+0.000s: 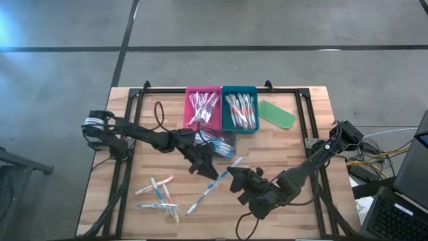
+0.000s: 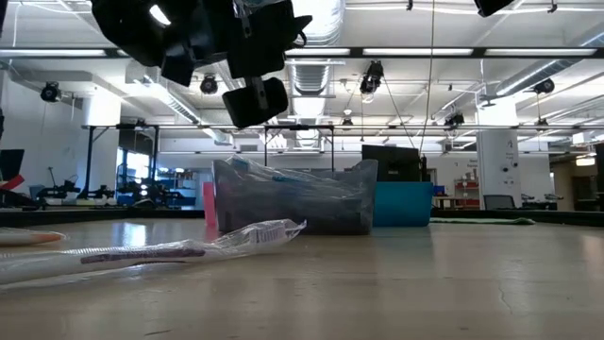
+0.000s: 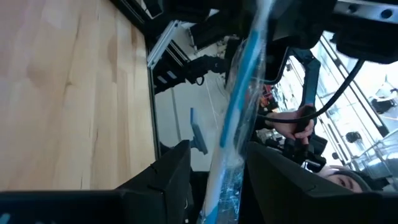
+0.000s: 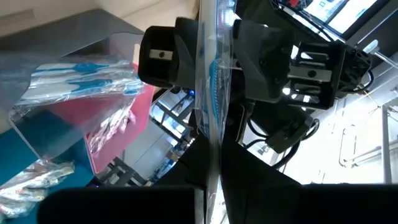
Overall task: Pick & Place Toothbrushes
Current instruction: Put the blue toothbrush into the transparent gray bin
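One wrapped blue toothbrush [image 3: 239, 81] spans the gap between my two grippers above the table's middle. My left gripper [image 1: 206, 166] comes in from the left and my right gripper [image 1: 235, 175] from the right; only the right one is shut on it. More toothbrushes fill the pink tray [image 1: 202, 107] and the teal tray [image 1: 239, 108]. Blue ones lie in a clear bin [image 1: 217, 142]. Several loose toothbrushes [image 1: 159, 194] lie on the wood at the near left. My left gripper [image 3: 217, 148] has one end of the clear wrapper [image 3: 225, 168] between its two fingers, which point level and across the brush. The toothbrush is lifted clear of the table. My right gripper [image 4: 214, 134] pinches the wrapper's other end [image 4: 211, 146] between its two fingers, pointing toward the left gripper and slightly down. The brush runs from its fingers to the left gripper's fingers [image 4: 183, 56].
A flat green piece [image 1: 276, 114] lies right of the teal tray. A black frame [image 1: 304, 120] rims the wooden table. In the low view a wrapped toothbrush [image 2: 151, 250] lies in front of the clear bin [image 2: 293, 198]. A person's hand [image 3: 292, 121] shows beyond the table.
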Robot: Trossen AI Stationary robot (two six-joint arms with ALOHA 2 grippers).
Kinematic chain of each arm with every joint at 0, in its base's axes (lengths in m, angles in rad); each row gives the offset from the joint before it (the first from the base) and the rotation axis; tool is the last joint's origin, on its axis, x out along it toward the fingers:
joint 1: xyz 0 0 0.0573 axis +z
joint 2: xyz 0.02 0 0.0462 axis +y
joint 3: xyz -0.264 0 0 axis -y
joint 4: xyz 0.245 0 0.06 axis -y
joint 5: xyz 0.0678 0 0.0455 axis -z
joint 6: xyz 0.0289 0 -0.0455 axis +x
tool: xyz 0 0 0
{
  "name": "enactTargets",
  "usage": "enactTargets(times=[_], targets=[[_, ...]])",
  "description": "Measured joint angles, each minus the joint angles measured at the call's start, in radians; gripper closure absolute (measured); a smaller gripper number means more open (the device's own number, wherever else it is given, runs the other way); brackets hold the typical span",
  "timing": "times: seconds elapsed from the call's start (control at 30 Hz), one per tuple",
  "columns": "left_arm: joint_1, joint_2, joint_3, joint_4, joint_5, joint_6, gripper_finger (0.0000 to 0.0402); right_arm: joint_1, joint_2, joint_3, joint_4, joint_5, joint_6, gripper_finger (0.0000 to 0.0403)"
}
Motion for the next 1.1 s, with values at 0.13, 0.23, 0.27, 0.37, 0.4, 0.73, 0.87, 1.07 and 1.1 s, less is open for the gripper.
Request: enactTargets(times=[0.13, 0.23, 0.27, 0.37, 0.4, 0.73, 0.87, 1.07, 1.1], targets=[[-0.005, 0.013, 0.007, -0.004, 0.005, -0.001, 0.0239, 0.000, 0.000, 0.000, 0.000, 0.000, -0.004, 0.0388], [-0.006, 0.020, 0.007, -0.005, 0.005, -0.001, 0.0239, -0.003, 0.000, 0.000, 0.000, 0.000, -0.004, 0.0389], [-0.008, 0.023, 0.007, -0.004, 0.005, -0.001, 0.0239, -0.005, 0.000, 0.000, 0.000, 0.000, -0.006, 0.0388], [-0.009, 0.026, 0.007, -0.004, 0.005, 0.005, 0.0244, -0.010, 0.000, 0.000, 0.000, 0.000, -0.006, 0.0388], [-0.009, 0.026, 0.007, -0.004, 0.005, 0.006, 0.0248, -0.013, 0.000, 0.001, 0.000, 0.000, -0.006, 0.0388], [-0.008, 0.026, 0.031, -0.006, 0.016, 0.053, 0.0352, -0.034, -0.002, 0.000, 0.004, 0.000, -0.039, 0.0386], [-0.008, 0.026, 0.031, 0.000, 0.041, 0.081, 0.0375, -0.034, -0.002, 0.000, 0.007, -0.003, -0.042, 0.0378], [-0.007, 0.025, 0.036, -0.006, 0.060, 0.078, 0.0367, -0.016, -0.002, 0.000, 0.000, 0.004, -0.050, 0.0344], [-0.004, 0.024, 0.037, -0.005, 0.065, 0.078, 0.0366, -0.007, -0.002, 0.000, -0.001, 0.025, -0.052, 0.0340]])
